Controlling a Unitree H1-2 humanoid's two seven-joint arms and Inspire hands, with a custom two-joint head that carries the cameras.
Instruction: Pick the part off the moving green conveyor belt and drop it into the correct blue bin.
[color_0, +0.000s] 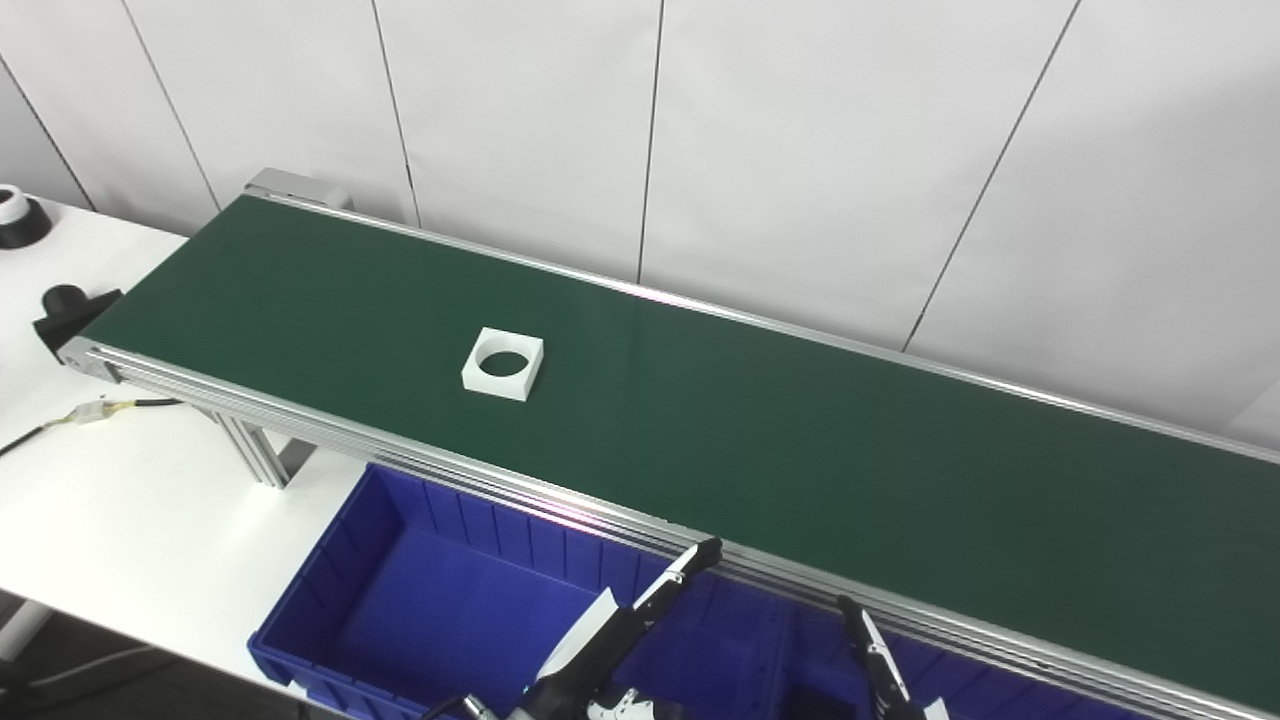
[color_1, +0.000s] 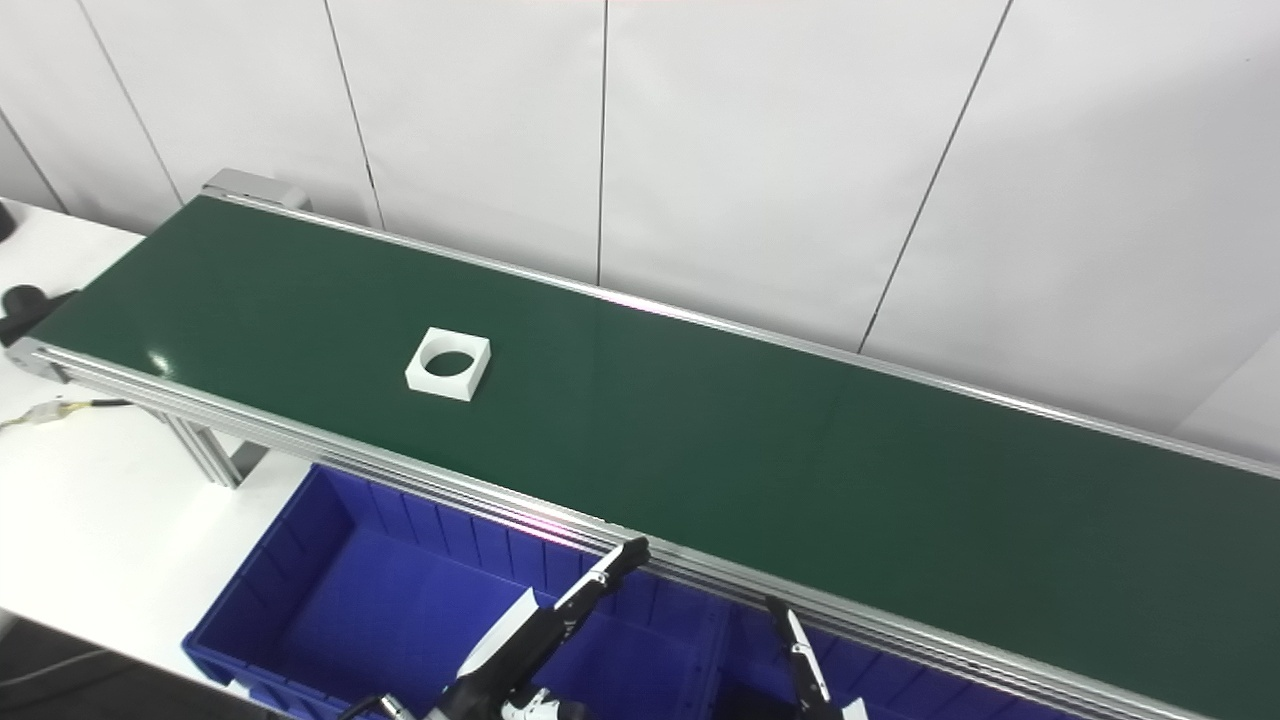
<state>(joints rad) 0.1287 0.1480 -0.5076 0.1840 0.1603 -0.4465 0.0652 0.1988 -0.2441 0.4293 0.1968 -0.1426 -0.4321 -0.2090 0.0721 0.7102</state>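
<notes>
White square part with round hole lies flat on green conveyor belt, toward its left end, nearer front rail, well apart from both hands. Left hand low over blue bin, one finger stretched up toward belt rail, holding nothing. Right hand mostly cut off at bottom edge; only one finger shows, open or closed cannot tell. Black fixture on white table beside belt end.

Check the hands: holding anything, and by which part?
Nothing held. The white square part lies alone on the belt; the left hand and right hand hang over the bin.
</notes>
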